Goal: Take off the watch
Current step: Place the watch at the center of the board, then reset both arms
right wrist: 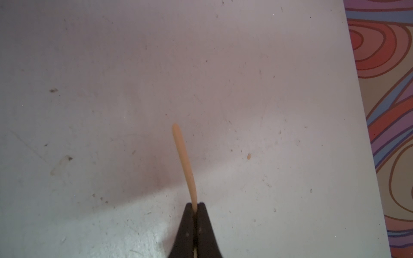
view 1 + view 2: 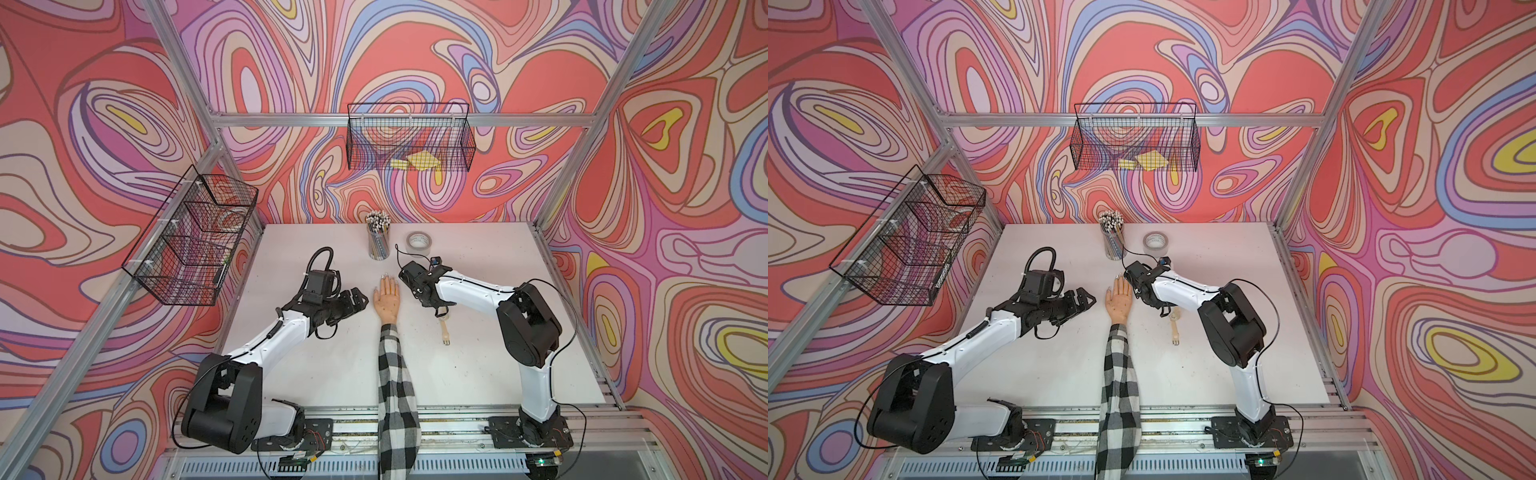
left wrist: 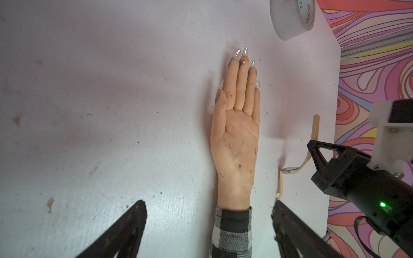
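Observation:
The watch (image 2: 445,328) (image 2: 1175,327), with its cream strap, is off the mannequin hand (image 2: 387,301) (image 3: 237,134) and to that hand's right. Its small dial (image 3: 290,170) and buckle end rest on the table. My right gripper (image 2: 439,311) (image 1: 196,204) is shut on the other strap half, whose free tip (image 1: 181,147) pokes out past the jaws. My left gripper (image 2: 361,300) (image 3: 208,203) stands open just left of the palm-up hand, holding nothing. The bare wrist meets a plaid sleeve (image 2: 397,395).
A grey tape roll (image 2: 419,241) and a cup of pencils (image 2: 378,243) stand at the back of the table (image 2: 324,365). Wire baskets hang on the back wall (image 2: 409,137) and the left wall (image 2: 191,241).

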You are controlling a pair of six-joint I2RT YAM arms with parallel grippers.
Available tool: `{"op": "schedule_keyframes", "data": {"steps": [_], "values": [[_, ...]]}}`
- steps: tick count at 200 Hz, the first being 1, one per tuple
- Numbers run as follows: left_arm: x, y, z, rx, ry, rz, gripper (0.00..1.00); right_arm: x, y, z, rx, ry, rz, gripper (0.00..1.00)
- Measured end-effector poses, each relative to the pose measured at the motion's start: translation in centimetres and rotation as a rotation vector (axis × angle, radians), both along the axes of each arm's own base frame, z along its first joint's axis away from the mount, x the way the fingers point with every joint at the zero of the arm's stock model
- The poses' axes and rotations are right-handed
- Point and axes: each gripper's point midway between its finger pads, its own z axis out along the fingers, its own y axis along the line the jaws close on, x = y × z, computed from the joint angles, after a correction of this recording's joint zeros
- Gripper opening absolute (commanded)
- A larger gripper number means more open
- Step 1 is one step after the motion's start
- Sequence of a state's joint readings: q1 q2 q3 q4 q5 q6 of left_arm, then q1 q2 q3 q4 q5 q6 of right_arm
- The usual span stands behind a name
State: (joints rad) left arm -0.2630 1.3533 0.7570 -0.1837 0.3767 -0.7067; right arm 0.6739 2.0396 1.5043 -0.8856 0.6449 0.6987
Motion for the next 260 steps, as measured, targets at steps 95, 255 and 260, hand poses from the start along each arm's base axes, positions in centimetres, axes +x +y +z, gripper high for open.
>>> {"op": "schedule_keyframes", "data": {"steps": [95,255,260], "values": [[3.2,1.6,4.1,0.16,-0.147,-0.001,0.99,4.2,-1.4,5.3,0.246,-0.13,-0.034,0.98],[3.1,16.6,0.9,0.904,-0.58,0.287,0.99,1.9,-20.0,7.8,0.197,-0.577,-0.116,0.98],[3.1,16.7,0.4,0.91,-0.572,0.285,1.0,1.9,-20.0,7.6,0.189,-0.584,-0.104,0.98]]}}
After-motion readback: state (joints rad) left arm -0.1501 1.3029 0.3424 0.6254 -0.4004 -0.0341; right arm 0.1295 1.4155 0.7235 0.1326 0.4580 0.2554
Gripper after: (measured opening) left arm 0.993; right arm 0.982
